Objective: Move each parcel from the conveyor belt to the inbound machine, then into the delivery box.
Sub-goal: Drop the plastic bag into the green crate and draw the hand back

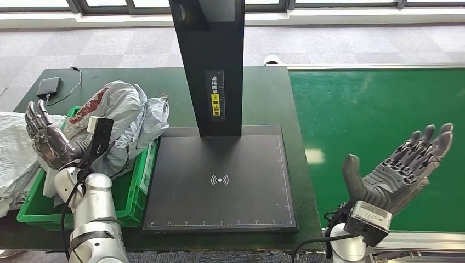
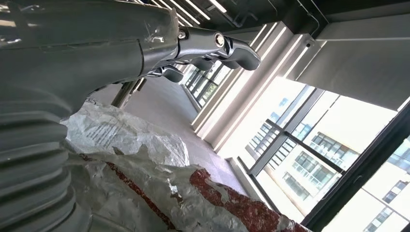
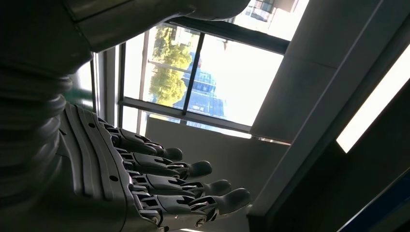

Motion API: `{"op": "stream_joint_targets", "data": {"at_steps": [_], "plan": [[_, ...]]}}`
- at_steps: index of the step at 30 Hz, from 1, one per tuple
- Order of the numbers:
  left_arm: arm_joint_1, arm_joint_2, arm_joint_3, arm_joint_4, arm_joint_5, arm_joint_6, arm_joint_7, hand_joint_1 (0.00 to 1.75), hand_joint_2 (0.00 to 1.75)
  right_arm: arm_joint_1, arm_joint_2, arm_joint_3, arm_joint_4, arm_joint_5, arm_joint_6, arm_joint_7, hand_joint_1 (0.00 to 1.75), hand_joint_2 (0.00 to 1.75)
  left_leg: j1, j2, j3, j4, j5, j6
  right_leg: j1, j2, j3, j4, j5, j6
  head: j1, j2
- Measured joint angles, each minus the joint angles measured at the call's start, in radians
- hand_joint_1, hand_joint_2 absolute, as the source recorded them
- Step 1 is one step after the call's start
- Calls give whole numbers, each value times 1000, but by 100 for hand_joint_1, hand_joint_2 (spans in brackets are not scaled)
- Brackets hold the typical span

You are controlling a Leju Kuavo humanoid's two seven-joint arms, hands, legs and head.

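Both hands are spread and hold nothing. The left hand [image 1: 48, 139] hovers by the green box [image 1: 135, 186] at the desk's left edge, where grey parcels [image 1: 127, 118] lie. The right hand [image 1: 403, 170] should wait, palm up, over the green belt [image 1: 378, 137].

A crumpled grey plastic parcel [image 1: 129, 118] with a dark red patch lay heaped in the green delivery box [image 1: 134, 186] at the counter's left end, bulging above the rim. The black inbound machine [image 1: 219, 181], a flat pad with an upright post, sat mid-counter, its pad bare. The green conveyor belt [image 1: 378, 126] ran along the right.
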Motion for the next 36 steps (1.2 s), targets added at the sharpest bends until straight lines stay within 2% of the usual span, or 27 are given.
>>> {"op": "stream_joint_targets", "data": {"at_steps": [3,7,12,15,19,23,26,29,31,34,36], "plan": [[7,-4,-4,-31,14,0,-9,0,175,1,0,-2,-1,0,0,0,0,175,0,0,0,0,0,0,0,0,0,0,0,0,0,0],[34,-8,-23,-113,113,0,-58,0,175,3,0,-13,-5,-16,0,0,0,175,0,0,0,0,0,0,0,0,0,0,0,0,0,0],[118,-9,-86,-310,502,0,-240,0,175,6,0,-43,-12,-105,0,0,0,175,0,1,0,0,-1,0,0,1,0,0,0,0,0,0],[183,-10,-158,-457,661,0,-253,0,175,8,0,-56,-14,-157,0,0,0,175,0,0,-1,0,-1,1,0,0,0,0,-1,0,0,0],[249,-13,-244,-605,766,0,-267,0,175,8,0,-64,-15,-193,0,0,0,175,0,-1,-1,0,-2,1,0,-2,1,0,-2,1,0,0],[286,-14,-318,-692,840,0,-273,0,175,8,0,-66,-15,-208,1,0,0,175,0,-1,0,0,-2,2,0,-2,1,0,-2,1,0,0],[313,-10,-408,-724,998,-8,-275,0,175,8,0,-64,-10,-222,3,0,0,175,0,-1,0,0,-1,2,0,-3,2,0,-2,1,0,0],[338,-1,-544,-725,1237,-98,-276,0,175,-4,-2,-30,48,-254,23,0,0,175,0,-3,0,0,-1,2,0,-4,3,0,-2,1,0,0],[344,4,-619,-702,1355,-239,-275,0,175,-16,-6,11,102,-264,46,0,0,175,0,-3,0,0,-1,2,0,-4,3,0,-2,1,0,0],[352,7,-671,-623,1453,-453,-274,0,175,-32,-8,68,175,-263,75,0,0,175,0,-2,1,0,-1,2,0,-3,3,0,-1,1,0,0],[357,8,-696,-562,1476,-525,-274,0,175,-41,-8,98,214,-258,107,0,0,175,0,-2,1,0,-1,2,0,-3,3,0,-1,1,0,0]]}}
